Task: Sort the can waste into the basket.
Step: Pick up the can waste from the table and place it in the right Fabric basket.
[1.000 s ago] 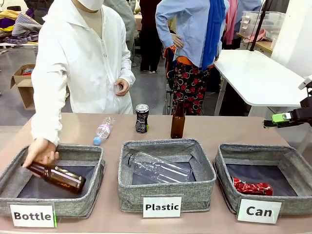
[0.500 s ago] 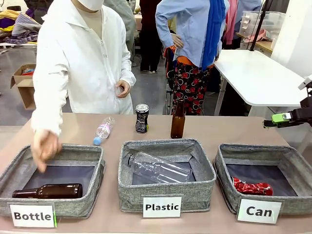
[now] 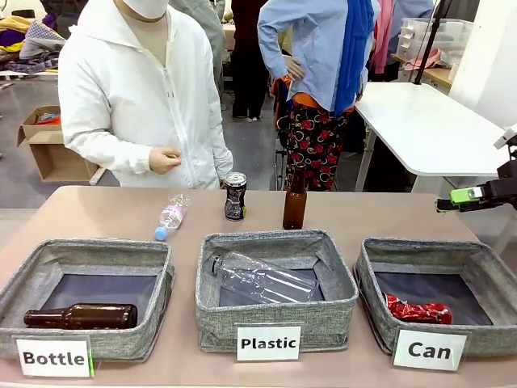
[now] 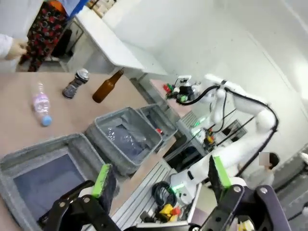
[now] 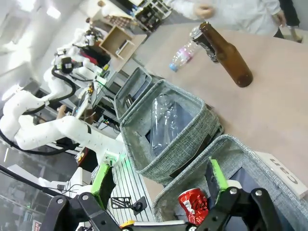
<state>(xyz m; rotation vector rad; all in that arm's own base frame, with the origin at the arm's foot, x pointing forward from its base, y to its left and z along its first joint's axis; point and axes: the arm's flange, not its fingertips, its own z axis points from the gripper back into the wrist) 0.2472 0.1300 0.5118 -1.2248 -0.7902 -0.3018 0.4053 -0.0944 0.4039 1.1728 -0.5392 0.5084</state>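
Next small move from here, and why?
Probably swing the open left gripper toward the black can: it stands upright on the table beside the standing brown bottle, nobody holding it, while the red can already lies in the Can basket.

Three white labels can be read: the "Bottle" label (image 3: 53, 357) on the left basket (image 3: 89, 246), the "Plastic" label (image 3: 268, 343) on the middle basket (image 3: 275, 239), the "Can" label (image 3: 429, 350) on the right basket (image 3: 428, 245). The print on the black can (image 3: 235, 196) seems too small to be read.
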